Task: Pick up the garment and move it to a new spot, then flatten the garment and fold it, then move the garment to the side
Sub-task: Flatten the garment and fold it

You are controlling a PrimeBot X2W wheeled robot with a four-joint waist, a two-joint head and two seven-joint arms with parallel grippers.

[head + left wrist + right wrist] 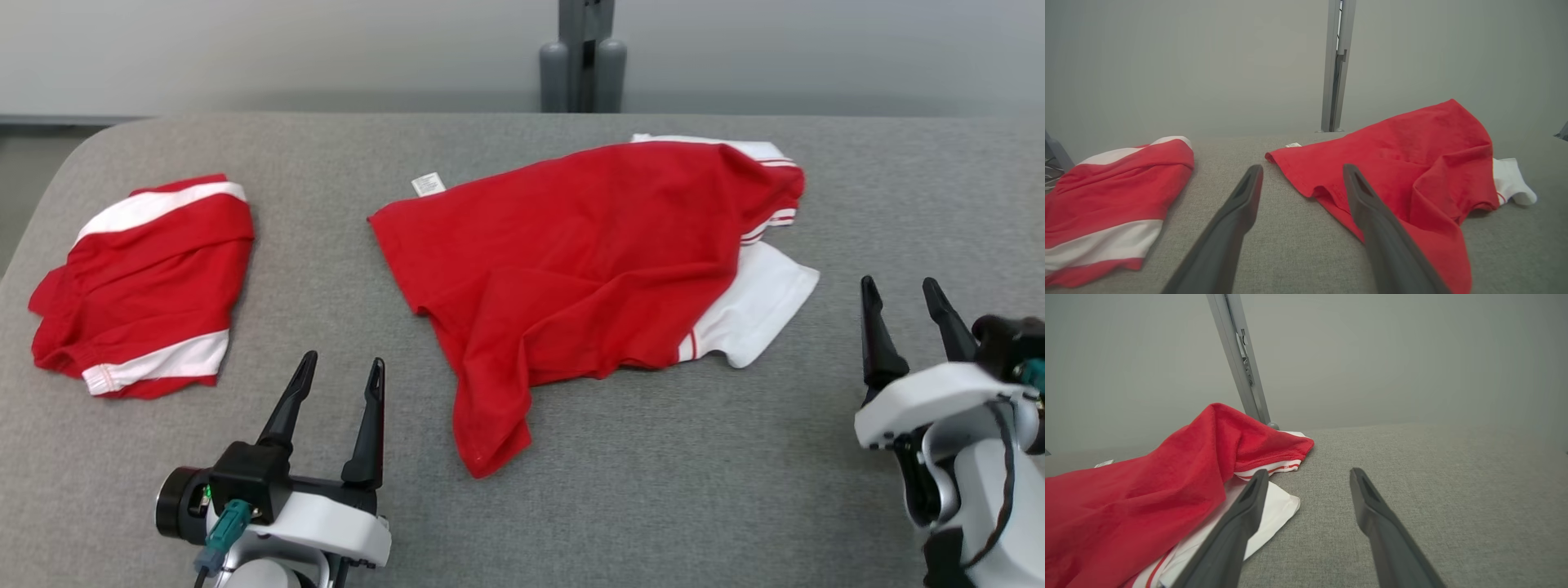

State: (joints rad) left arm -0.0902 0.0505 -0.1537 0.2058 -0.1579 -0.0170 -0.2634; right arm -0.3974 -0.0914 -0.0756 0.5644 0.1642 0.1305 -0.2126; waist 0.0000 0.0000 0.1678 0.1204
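A red shirt [571,245] lies loose and rumpled in the middle of the head view, on a grey cloth-covered table [653,474]. Its body spreads from the upper right down to a narrow tail of cloth at lower centre. A white sleeve [763,302] sticks out from under its right edge, with red-and-white striped trim just above it. A small white tag [428,184] lies at the shirt's upper left corner, touching the hem; its print is too small to read. Well apart from the shirt, at the left of the frame, a second red and white garment [143,286] rests in a folded heap, with white bands across its top and bottom. The left gripper [343,361] hangs at the lower left of the frame, between the two garments, jaws spread wide and holding nothing. The right gripper [898,282] sits at the right edge, near the white sleeve but clear of it, jaws likewise spread and empty. In the left wrist view the shirt's near hem lies just behind the right-hand finger [1372,212]. A grey post [582,57] stands behind the table's far edge at top centre.
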